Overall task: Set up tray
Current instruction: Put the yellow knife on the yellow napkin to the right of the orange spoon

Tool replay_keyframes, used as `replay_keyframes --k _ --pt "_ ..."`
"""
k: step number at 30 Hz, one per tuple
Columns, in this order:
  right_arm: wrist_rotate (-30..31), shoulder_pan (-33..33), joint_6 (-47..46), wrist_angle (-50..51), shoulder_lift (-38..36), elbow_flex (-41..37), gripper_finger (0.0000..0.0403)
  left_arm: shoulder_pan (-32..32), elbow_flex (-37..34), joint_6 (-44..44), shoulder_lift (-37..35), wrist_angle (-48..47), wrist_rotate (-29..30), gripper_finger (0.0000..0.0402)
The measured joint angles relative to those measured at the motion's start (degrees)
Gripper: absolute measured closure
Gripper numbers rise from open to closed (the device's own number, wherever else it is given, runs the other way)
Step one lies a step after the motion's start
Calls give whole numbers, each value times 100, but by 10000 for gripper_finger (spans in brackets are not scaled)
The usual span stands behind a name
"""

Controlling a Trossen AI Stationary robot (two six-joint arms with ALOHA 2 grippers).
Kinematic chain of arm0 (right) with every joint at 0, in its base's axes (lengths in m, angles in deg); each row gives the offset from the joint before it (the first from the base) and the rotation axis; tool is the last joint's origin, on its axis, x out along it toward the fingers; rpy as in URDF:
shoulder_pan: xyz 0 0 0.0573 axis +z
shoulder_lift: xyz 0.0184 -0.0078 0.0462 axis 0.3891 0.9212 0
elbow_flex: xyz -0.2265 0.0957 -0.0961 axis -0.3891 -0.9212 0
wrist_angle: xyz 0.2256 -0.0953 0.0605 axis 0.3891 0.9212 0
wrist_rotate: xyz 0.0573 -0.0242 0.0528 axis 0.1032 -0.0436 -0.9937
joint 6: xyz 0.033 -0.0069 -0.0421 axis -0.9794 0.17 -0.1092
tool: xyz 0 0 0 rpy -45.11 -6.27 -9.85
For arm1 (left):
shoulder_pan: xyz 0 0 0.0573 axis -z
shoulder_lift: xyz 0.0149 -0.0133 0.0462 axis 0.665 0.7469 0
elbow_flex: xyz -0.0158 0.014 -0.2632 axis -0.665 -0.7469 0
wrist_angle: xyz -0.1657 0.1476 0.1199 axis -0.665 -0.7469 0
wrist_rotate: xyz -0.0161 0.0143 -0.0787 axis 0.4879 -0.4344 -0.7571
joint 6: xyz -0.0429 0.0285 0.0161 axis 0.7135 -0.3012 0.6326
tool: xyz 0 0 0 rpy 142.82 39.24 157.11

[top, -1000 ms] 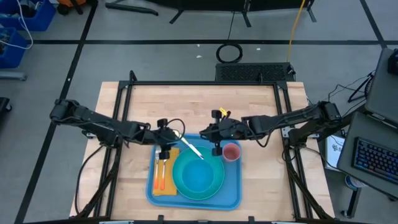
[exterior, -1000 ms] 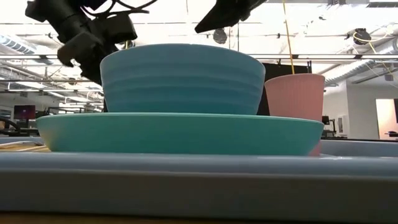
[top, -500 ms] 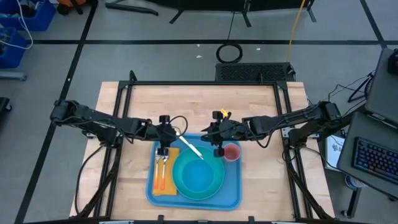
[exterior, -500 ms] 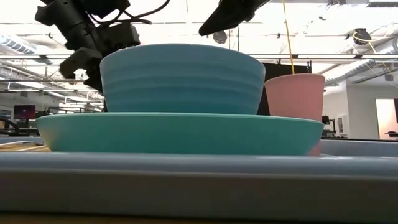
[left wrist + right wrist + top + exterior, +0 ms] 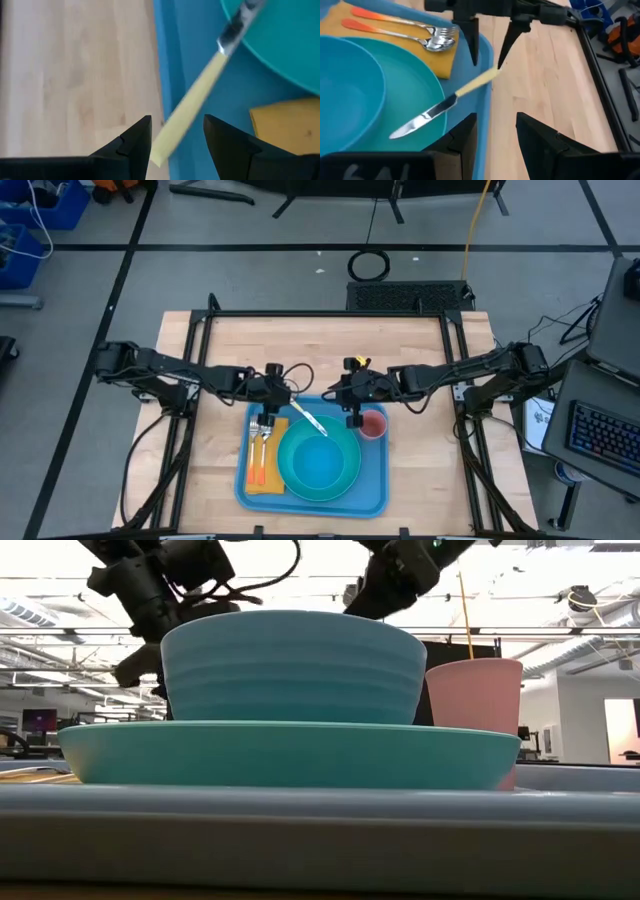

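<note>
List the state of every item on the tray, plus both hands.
tray: flat on table, loaded
plate: on tray, under bowl
bowl: upright, empty
cup: upright beside plate
knife: leaning across plate rim
napkin: flat under fork and spoon
left hand: open around knife handle
right hand: open, empty

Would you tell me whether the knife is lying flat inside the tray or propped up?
Propped up: the knife rests its blade on the turquoise plate, and its yellow handle sticks out over the tray rim, between the left gripper fingers.
</note>
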State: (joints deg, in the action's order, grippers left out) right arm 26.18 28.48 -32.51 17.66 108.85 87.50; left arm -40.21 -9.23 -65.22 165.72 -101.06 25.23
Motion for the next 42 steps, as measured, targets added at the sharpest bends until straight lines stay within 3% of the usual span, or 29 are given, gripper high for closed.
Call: replay_keyframes --k 12,22,30,42 --pt "-8 -262 22 -99 2 -331 277 -2 524 -331 583 -505 -35 218" --pt "-451 -262 22 -288 2 -356 277 -2 513 -462 873 -421 -36 218" --pt "-450 -262 21 -354 2 -356 277 -39 515 -551 867 -368 -620 218" --pt "-450 -262 5 -439 2 -356 277 -350 514 -596 1055 -228 -917 218"
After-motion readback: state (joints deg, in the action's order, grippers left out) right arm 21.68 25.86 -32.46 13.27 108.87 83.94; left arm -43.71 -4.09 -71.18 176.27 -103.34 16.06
